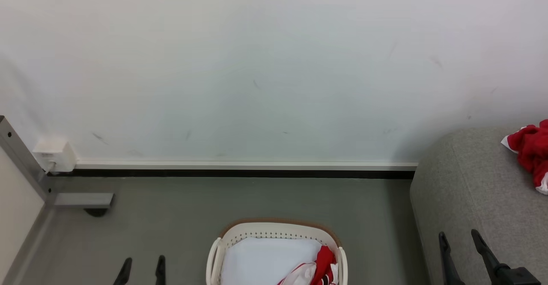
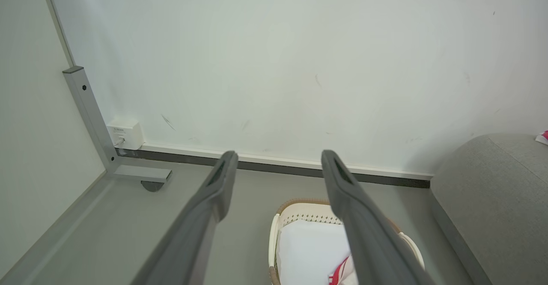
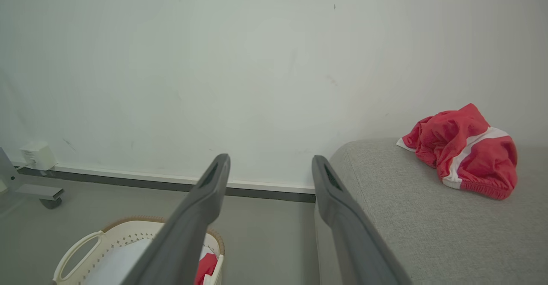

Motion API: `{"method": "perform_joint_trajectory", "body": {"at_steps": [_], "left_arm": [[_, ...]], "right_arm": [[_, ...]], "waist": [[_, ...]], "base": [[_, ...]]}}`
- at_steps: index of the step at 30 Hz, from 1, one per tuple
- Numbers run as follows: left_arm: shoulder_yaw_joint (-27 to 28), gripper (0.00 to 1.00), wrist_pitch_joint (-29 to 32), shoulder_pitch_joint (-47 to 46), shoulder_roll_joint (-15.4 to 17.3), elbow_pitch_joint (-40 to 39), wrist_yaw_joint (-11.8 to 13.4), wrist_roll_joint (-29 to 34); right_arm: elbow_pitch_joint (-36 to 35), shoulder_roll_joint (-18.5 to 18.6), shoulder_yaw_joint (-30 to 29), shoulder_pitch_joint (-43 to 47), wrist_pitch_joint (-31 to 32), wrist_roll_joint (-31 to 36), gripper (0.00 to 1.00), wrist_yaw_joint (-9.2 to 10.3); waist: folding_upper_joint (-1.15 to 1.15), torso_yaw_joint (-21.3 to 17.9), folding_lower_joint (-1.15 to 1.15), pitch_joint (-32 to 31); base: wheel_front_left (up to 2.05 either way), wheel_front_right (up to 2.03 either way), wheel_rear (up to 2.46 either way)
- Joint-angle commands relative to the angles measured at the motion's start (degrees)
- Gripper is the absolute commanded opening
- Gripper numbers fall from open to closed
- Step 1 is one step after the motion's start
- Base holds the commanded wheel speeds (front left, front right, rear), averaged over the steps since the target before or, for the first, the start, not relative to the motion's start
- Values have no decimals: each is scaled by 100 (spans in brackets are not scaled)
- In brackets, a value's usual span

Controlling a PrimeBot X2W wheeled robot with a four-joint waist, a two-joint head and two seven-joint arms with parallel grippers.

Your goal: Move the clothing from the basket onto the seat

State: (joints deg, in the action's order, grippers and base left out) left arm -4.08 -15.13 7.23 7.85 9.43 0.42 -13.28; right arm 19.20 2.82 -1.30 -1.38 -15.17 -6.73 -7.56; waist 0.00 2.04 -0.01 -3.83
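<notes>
- Crumpled red garment point(image 3: 464, 152), white stripe, gathered hem: lies on the grey seat point(image 1: 466, 191), beyond and to the right of the right hand point(image 1: 459, 234).
- Second red garment point(image 1: 321, 265), white panels, black trim: in the right end of the cream basket point(image 1: 274, 230), on the white liner point(image 1: 261, 259), between the two hands.
- Left hand point(image 1: 144, 261): fingers spread, empty, left of the basket.
- Right hand: fingers spread, empty, by the seat's near edge.

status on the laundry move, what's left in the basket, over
Left gripper open, empty; right gripper open, empty. One red garment on the seat; more red clothing in the basket. Nothing seen blocking the basket.
</notes>
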Motion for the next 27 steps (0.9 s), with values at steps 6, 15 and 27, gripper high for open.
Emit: {"method": "perform_joint_trajectory", "body": {"at_steps": [6, 15, 27], "left_arm": [[248, 100, -3, 43, -126, 22, -224, 261], [89, 100, -3, -496, -265, 110, -548, 511], [-1237, 100, 0, -2839, -232, 1789, -782, 843]], "right_arm": [[74, 15, 52, -64, 3, -65, 100, 14], [-202, 14, -12, -410, 3, 101, 100, 14], [-1103, 11, -248, -1441, 4, 302, 100, 14]], "waist": [[0, -131, 1, 73], [0, -490, 1, 852], [0, -806, 1, 3132]], "base": [[0, 0, 0], [0, 0, 0], [0, 0, 0]]}}
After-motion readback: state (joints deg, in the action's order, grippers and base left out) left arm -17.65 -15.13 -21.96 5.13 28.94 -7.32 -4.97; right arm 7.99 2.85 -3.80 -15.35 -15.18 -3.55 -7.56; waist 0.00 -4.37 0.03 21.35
